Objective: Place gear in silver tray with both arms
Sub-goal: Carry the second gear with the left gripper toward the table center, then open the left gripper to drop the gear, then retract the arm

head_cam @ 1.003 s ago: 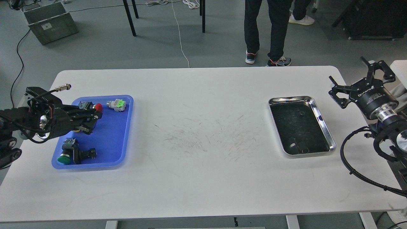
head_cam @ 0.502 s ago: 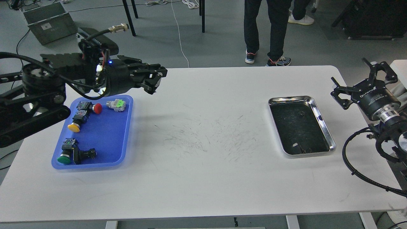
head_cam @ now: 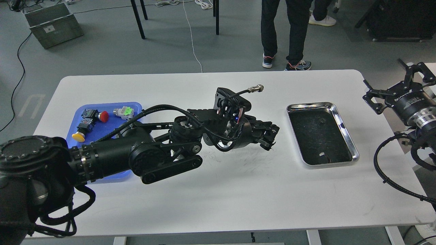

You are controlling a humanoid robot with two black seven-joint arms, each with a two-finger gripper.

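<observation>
The silver tray (head_cam: 310, 104) lies on the right part of the white table (head_cam: 218, 204), its dark bottom showing only small specks. My left arm reaches across the table. Its gripper (head_cam: 270, 137) hovers just left of the tray's left rim, fingers drawn together. I cannot make out a gear between them. My right gripper (head_cam: 391, 81) is open and empty, off the table's right edge, beyond the tray's far right corner.
A blue tray (head_cam: 102, 109) at the left, partly hidden by my left arm, holds a red push button (head_cam: 104, 116), a yellow one (head_cam: 78, 137) and a grey-green part (head_cam: 124, 111). A person's legs (head_cam: 286, 34) stand behind the table.
My left gripper rose from the blue tray and swung right across the table to just beside the silver tray. My right gripper drifted slightly right and stayed open.
</observation>
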